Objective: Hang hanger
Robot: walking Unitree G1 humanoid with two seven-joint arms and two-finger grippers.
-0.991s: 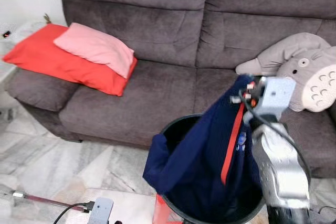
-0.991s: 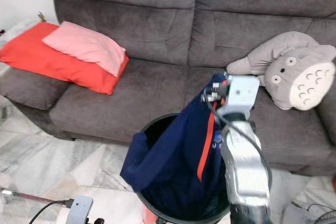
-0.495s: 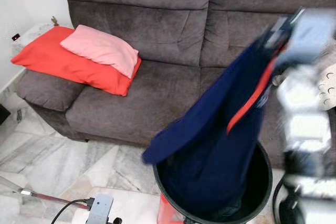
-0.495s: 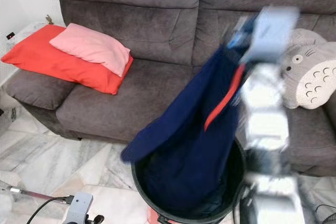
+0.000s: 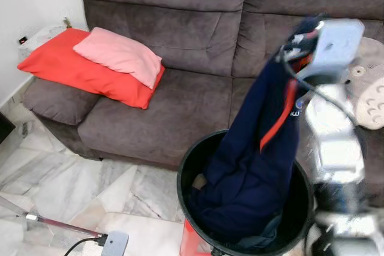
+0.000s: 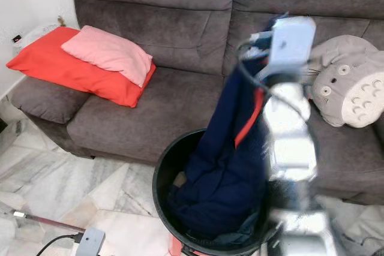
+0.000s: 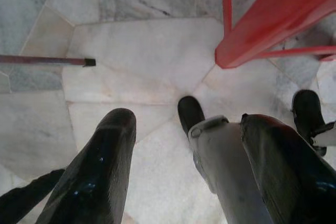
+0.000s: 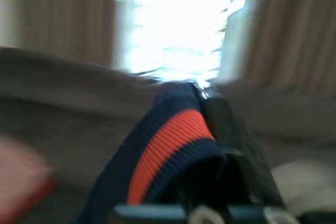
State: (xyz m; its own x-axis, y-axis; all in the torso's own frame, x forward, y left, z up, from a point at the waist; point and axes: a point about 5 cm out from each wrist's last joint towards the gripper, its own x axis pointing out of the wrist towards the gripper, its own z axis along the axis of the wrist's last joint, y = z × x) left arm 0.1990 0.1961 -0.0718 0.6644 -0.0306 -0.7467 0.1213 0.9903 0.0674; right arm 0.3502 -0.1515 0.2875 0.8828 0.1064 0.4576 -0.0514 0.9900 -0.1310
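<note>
A navy garment (image 5: 264, 148) with an orange stripe hangs from my right gripper (image 5: 300, 37), which is shut on its collar high in front of the sofa. Its lower part still lies inside a round black basket (image 5: 186, 172) on a red stool. In the blurred right wrist view the ribbed navy and orange collar (image 8: 168, 145) sits beside one black finger (image 8: 231, 129). My left gripper (image 7: 188, 120) hangs idle and open, pointing down at the marble floor.
A dark grey sofa (image 5: 174, 106) stands behind the basket, with a red cushion (image 5: 66, 67) and a pink pillow (image 5: 123, 55) at its left end. A grey plush toy (image 6: 345, 85) lies at the right. A red frame (image 7: 273, 30) and a thin rod (image 7: 42, 60) are on the floor.
My right arm has raised the garment higher. The sleeve that draped over the basket's left rim now hangs straight down inside it. The camera has shifted a little.
</note>
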